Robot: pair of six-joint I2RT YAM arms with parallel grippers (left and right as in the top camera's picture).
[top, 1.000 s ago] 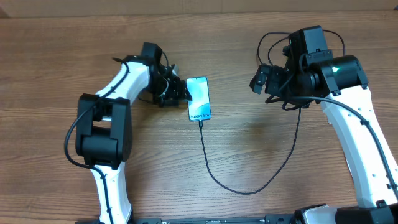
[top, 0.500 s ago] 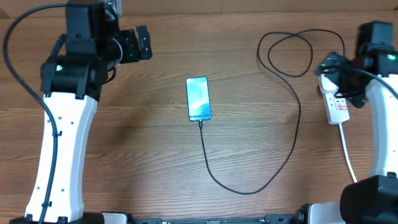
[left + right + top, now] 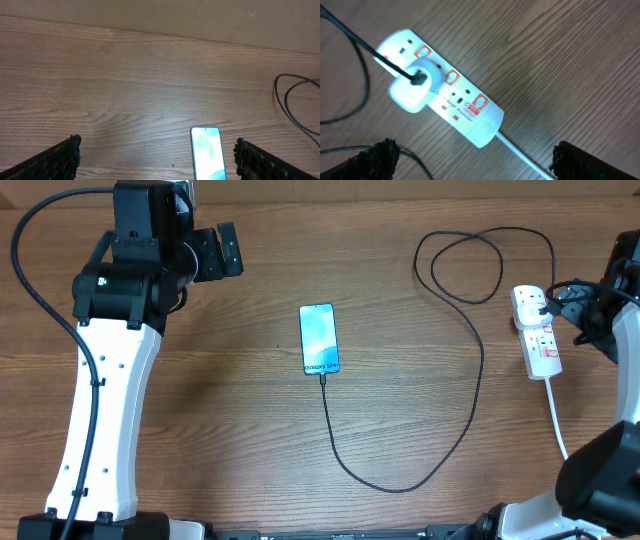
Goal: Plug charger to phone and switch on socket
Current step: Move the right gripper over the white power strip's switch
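My right gripper (image 3: pixel 477 160) hangs open above the power strip (image 3: pixel 470 117); I'd press one fingertip (image 3: pixel 380 155) on the red switch (image 3: pixel 452 77) beside the adapter (image 3: pixel 407 92) (left gripper (image 3: pixel 157 162) open too).

You see a brown wood-grain table (image 3: pixel 230 430); at centre frame, a phone (image 3: pixel 319 338) with a light blue screen and black lettering; a black charger (image 3: pixel 483 360); at right, a white socket (image 3: pixel 545 355) with red markings

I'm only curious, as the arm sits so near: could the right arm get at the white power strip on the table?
Probably yes. The right gripper hangs open just over the power strip, with nothing between them; the plug covers only one part of the strip's top.
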